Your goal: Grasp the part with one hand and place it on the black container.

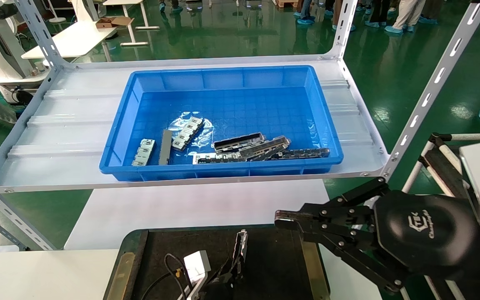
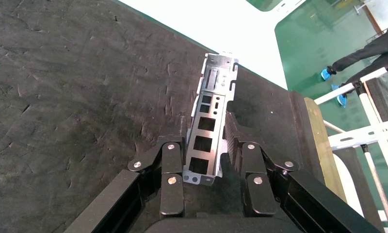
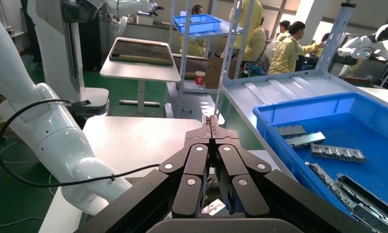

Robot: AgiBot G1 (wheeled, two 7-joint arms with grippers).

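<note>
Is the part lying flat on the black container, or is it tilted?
Tilted: the left gripper holds the part slanting over the black container.

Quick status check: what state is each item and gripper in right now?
left gripper: shut on the part, over the black container
part: held at one end
black container: nothing else seen lying on it
right gripper: shut, empty, beside the container
blue bin: several metal pieces inside

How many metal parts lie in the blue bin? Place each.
7. In the blue bin, near its front wall: on the left, a pale slotted piece, a grey strip and another slotted piece; on the right, four long parts heaped. The heap may hide more.
</note>
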